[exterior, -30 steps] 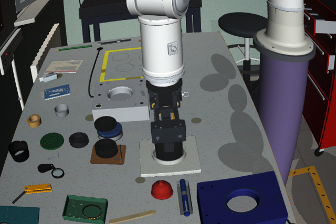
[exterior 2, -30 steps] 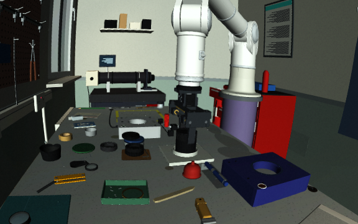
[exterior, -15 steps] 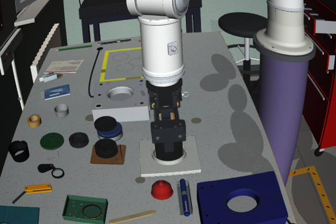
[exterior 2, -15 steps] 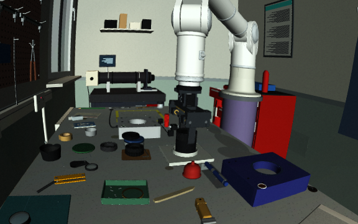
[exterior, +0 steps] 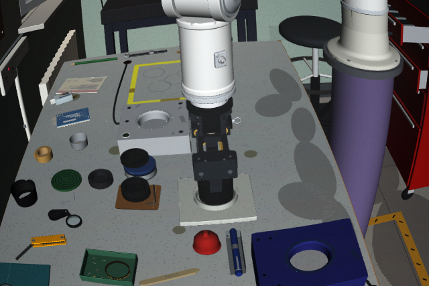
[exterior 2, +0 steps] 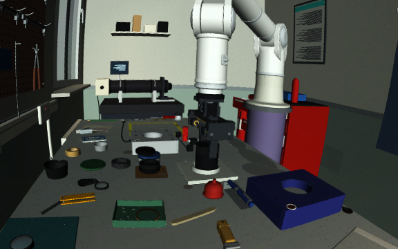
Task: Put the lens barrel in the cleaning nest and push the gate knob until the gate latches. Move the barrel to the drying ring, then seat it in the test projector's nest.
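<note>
In the middle of the bench a white plate point(exterior: 217, 203) point(exterior 2: 208, 174) carries the drying ring, and the black lens barrel point(exterior: 215, 191) point(exterior 2: 206, 156) stands upright in it. Behind it sits the grey cleaning block point(exterior: 154, 131) point(exterior 2: 154, 141) with an empty round nest, and the red gate knob point(exterior 2: 185, 133) is at the block's right side. The dark blue projector block point(exterior: 309, 254) point(exterior 2: 295, 195) with its empty round nest lies at the front right. My gripper point(exterior: 215, 186) point(exterior 2: 206, 152) comes straight down over the plate and is closed on the lens barrel.
A green tray point(exterior: 108, 266) with a ring lies at the front left. A red dome point(exterior: 206, 241), a blue pen point(exterior: 236, 252) and a wooden stick point(exterior: 169, 277) lie in front of the plate. Lens caps point(exterior: 138, 179) and small parts cover the left side.
</note>
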`<act>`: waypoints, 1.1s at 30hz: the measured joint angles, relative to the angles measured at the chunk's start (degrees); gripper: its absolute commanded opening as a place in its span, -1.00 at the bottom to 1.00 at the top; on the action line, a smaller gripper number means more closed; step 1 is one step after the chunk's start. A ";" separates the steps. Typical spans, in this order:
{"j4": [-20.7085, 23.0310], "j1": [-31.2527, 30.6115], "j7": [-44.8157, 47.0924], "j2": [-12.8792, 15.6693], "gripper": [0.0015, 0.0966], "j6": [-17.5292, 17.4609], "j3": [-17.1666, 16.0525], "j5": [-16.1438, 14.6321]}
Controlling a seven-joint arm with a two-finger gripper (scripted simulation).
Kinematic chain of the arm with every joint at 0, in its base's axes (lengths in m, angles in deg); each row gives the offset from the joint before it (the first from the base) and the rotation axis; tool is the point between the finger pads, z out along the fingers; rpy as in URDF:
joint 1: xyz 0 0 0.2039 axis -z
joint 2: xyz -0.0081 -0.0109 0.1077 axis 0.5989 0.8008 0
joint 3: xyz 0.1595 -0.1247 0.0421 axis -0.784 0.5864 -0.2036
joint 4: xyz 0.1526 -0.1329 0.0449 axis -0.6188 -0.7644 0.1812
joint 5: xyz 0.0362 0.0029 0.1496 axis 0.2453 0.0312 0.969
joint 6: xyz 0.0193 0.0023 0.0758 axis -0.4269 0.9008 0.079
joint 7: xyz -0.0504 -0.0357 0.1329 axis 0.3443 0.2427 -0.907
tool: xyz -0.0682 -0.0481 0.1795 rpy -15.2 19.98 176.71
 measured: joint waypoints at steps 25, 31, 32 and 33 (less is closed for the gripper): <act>-0.39 0.30 0.46 -2.45 -0.87 2.09 -0.69 0.72; -0.42 0.33 0.52 -2.72 -0.87 2.34 -0.77 0.80; -0.42 0.34 0.52 -2.75 -0.87 2.37 -0.78 0.81; -0.43 0.34 0.53 -2.77 -0.87 2.38 -0.78 0.82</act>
